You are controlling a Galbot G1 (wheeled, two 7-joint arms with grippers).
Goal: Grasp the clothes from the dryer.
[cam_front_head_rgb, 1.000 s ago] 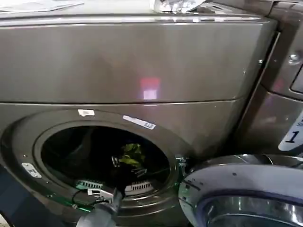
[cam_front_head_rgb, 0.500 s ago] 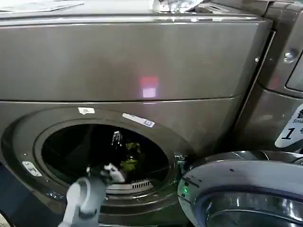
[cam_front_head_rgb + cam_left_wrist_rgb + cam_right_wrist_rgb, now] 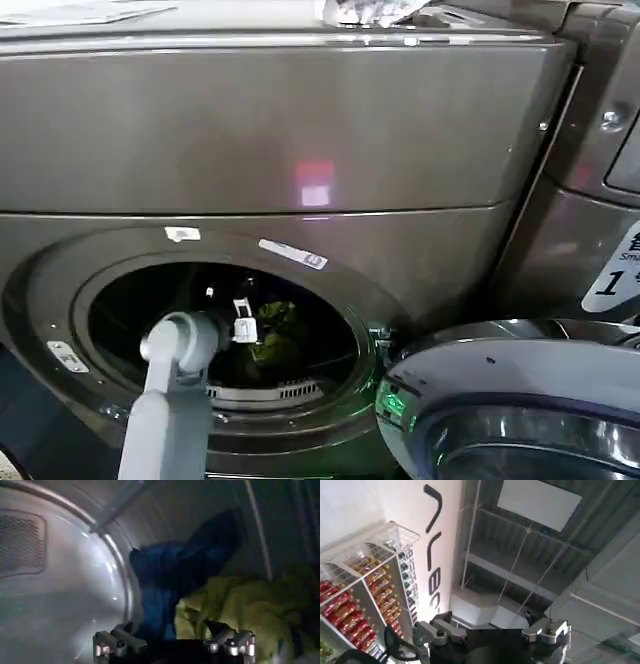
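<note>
In the head view, lower centre, my left gripper (image 3: 240,325) sits inside the dryer (image 3: 300,150) mouth beside the clothes (image 3: 275,325); in the left wrist view its fingers (image 3: 115,641) are spread before the yellow-green wad at lower right, so I would advance squarely, avoiding the blue garment (image 3: 175,575), while the right gripper (image 3: 492,632), open, points ceilingward.

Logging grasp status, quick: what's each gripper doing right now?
Left gripper: open, empty, inside the dryer drum, just short of the clothes.
Right gripper: open, empty, away from the dryer, aimed at the ceiling.
</note>
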